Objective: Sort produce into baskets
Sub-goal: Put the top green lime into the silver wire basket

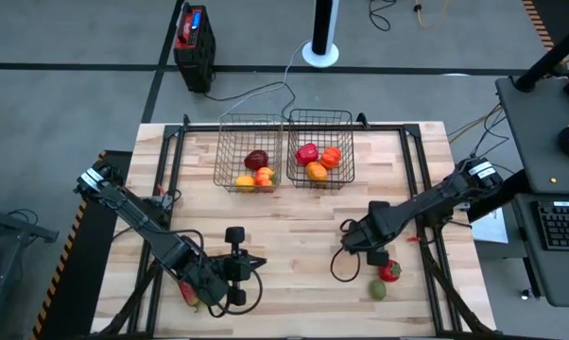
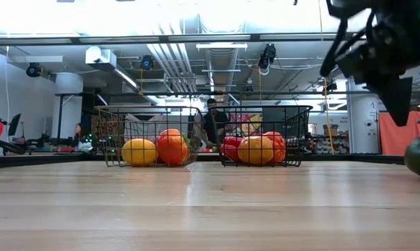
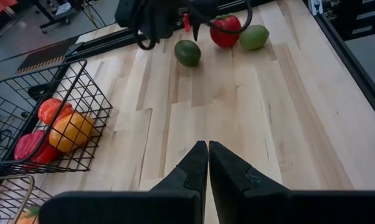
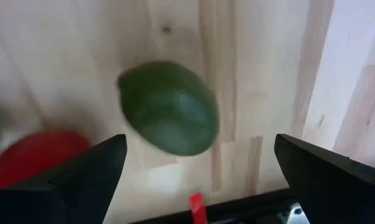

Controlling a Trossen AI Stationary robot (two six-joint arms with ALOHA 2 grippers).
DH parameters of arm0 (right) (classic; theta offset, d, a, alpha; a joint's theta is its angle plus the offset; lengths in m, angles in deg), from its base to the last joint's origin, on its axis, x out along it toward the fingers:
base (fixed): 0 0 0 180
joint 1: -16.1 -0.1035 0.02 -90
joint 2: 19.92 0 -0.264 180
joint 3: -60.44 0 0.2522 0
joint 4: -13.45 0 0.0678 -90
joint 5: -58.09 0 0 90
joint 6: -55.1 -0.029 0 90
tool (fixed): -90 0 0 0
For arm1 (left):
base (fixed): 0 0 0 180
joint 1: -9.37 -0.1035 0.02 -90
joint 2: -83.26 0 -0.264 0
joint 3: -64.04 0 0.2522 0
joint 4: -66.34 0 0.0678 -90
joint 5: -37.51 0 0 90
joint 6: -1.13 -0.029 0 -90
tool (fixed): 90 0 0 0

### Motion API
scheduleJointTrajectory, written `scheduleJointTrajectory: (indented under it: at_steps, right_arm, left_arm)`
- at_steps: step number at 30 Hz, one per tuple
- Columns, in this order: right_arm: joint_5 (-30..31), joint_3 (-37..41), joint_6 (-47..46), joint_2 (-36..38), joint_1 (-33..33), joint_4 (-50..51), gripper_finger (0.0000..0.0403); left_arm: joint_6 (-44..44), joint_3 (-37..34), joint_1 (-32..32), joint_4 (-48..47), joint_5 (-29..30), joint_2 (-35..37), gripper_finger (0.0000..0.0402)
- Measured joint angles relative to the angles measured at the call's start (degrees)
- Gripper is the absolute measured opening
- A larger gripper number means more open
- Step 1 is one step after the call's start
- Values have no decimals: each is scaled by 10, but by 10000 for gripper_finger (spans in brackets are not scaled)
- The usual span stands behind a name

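The right claw (image 4: 194, 168) hangs spread wide over the dark green fruit (image 4: 169, 107), apparently lining up a grab; the left claw (image 3: 207, 163), pinched together and empty, waits over the bench (image 1: 294, 227).

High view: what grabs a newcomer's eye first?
The two wire baskets side by side at the table's far edge, both holding bright red, orange and yellow produce. Then the right end effector, open and hovering over a dark green fruit near the front right, with a red tomato and a pale green fruit beside it.
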Motion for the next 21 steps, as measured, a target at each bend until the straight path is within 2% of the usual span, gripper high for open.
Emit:
scheduleJointTrajectory:
  at_steps: [17, 21]
  right_arm:
    - [6, 65, 13, 0, 4, -77, 400]
    - [5, 66, 3, 0, 14, -86, 383]
  left_arm:
    - [0, 0, 0, 0, 1, -12, 0]
    - [0, 0, -1, 0, 10, -14, 0]
